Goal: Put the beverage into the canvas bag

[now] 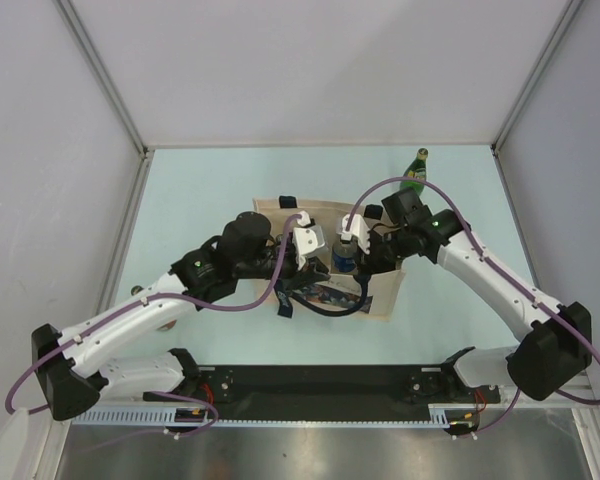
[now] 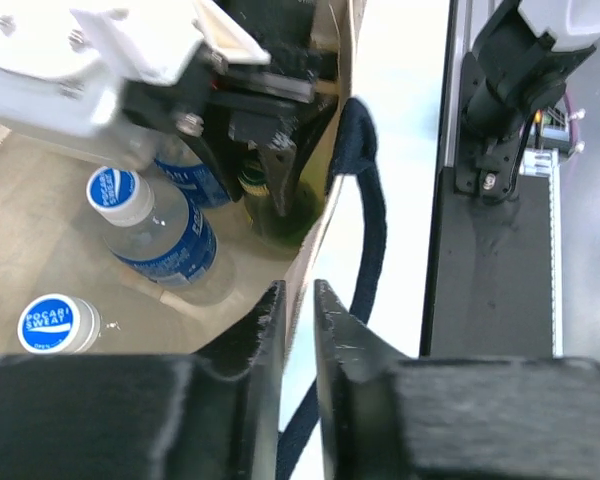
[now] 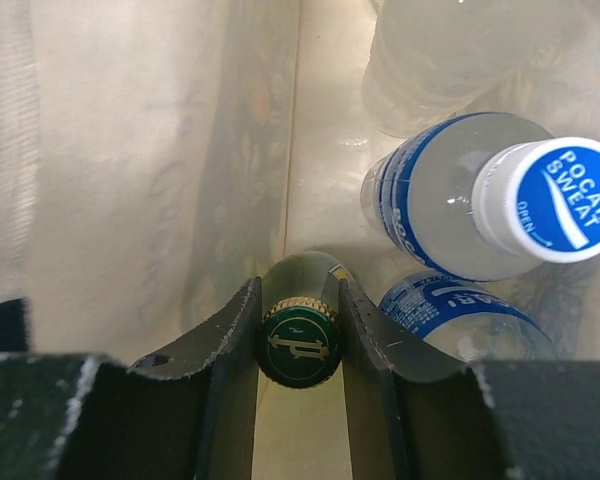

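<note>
The beige canvas bag (image 1: 384, 292) with navy handles (image 2: 368, 210) stands open at mid-table. My left gripper (image 2: 298, 298) is shut on the bag's near rim (image 2: 320, 225) and holds the mouth open; it also shows in the top view (image 1: 310, 258). My right gripper (image 3: 298, 300) is down inside the bag, shut on the neck of a green glass bottle (image 3: 298, 342) that stands upright by the bag wall. That bottle also shows in the left wrist view (image 2: 280, 212). From above, the right gripper (image 1: 354, 248) is over the bag's mouth.
Pocari Sweat bottles with blue labels (image 3: 500, 200) (image 3: 460, 312) (image 2: 162, 232) (image 2: 58, 325) stand inside the bag beside the green one, with a clear bottle (image 3: 450, 50) further in. A second green bottle (image 1: 416, 171) stands on the table behind the right arm. A black rail (image 1: 320, 385) runs along the near edge.
</note>
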Robot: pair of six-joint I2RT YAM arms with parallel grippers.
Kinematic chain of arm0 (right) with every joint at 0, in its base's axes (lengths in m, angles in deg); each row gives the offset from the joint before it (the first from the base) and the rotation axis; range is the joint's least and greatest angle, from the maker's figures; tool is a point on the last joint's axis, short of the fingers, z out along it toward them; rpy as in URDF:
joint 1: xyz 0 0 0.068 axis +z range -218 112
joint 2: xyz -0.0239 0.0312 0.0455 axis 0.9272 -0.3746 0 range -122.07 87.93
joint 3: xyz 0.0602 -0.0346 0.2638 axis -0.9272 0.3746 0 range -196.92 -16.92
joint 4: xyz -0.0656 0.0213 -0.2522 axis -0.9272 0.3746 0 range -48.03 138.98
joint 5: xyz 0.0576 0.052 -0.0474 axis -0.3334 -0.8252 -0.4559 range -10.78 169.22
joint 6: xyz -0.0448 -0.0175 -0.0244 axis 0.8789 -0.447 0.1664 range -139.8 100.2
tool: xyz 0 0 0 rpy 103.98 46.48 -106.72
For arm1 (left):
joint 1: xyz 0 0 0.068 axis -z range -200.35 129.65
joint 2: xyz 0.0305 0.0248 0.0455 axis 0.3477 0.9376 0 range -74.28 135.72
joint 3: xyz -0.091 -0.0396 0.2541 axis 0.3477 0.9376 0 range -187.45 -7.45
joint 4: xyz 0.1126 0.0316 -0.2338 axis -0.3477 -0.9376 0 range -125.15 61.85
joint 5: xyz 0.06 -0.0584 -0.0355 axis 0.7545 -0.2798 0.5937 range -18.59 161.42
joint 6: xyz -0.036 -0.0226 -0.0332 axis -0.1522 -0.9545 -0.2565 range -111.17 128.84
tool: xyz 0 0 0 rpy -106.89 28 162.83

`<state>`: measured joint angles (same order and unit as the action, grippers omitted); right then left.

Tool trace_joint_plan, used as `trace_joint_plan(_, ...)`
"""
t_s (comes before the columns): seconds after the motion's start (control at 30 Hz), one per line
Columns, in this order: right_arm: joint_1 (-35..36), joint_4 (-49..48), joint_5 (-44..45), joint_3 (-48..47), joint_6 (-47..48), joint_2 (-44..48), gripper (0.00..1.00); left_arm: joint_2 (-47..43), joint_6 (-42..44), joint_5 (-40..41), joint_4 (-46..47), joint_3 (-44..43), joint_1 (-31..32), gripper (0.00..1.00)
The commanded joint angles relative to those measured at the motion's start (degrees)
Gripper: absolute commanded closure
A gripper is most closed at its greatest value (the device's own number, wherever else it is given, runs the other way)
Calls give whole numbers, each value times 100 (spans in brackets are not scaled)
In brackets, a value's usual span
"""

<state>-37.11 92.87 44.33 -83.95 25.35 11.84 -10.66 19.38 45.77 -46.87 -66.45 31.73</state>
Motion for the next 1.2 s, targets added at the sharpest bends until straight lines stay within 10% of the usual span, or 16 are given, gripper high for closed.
trace_joint_plan(0.0,40,438,-202,5,82,332,68,-227,-176,-125,518,3,57,73)
trace_joint_plan(0.43,40,703,-457,-882,-23,438,33,-420,-308,454,554,-172,57,28)
trace_joint_plan(0.83,-110,642,-940,-2234,-576,201,32,-1316,-615,2151,976,-199,57,10)
trace_joint_plan(1.17,-1506,-1481,-1170,-2948,-3062,-212,27,-1879,-1195,4233,879,231,49,1)
